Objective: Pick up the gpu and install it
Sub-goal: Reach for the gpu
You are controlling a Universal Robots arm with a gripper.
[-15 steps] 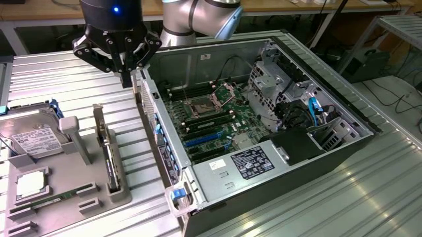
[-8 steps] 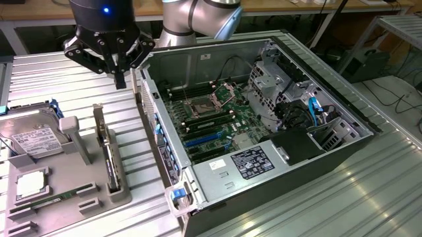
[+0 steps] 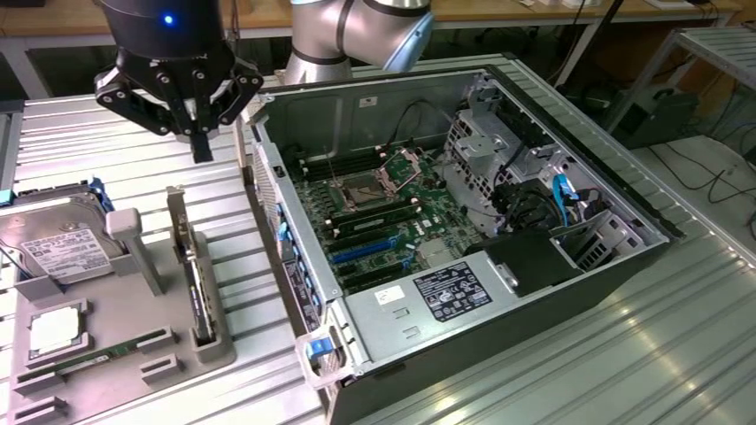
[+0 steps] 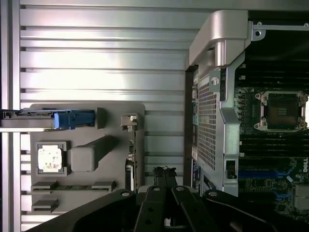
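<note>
The gpu (image 3: 189, 261) stands on its edge in a slot of the grey holder (image 3: 124, 305) on the exterior view's left, its silver bracket end pointing toward the arm. In the wrist view the gpu (image 4: 129, 162) shows edge-on with its bracket at one end. My gripper (image 3: 202, 152) hangs above the table beyond the card's bracket end, between the holder and the open computer case (image 3: 590, 190). Its fingers are pressed together and hold nothing. The gripper (image 4: 164, 172) shows in the wrist view as two closed black fingers beside the card.
The case lies open with the motherboard (image 3: 384, 217) and its blue slots (image 3: 360, 252) facing up. On the holder sit a hard drive (image 3: 57, 246), a processor (image 3: 53, 329) and a memory stick (image 3: 101, 359). The case's side wall (image 4: 210, 121) stands close to the holder.
</note>
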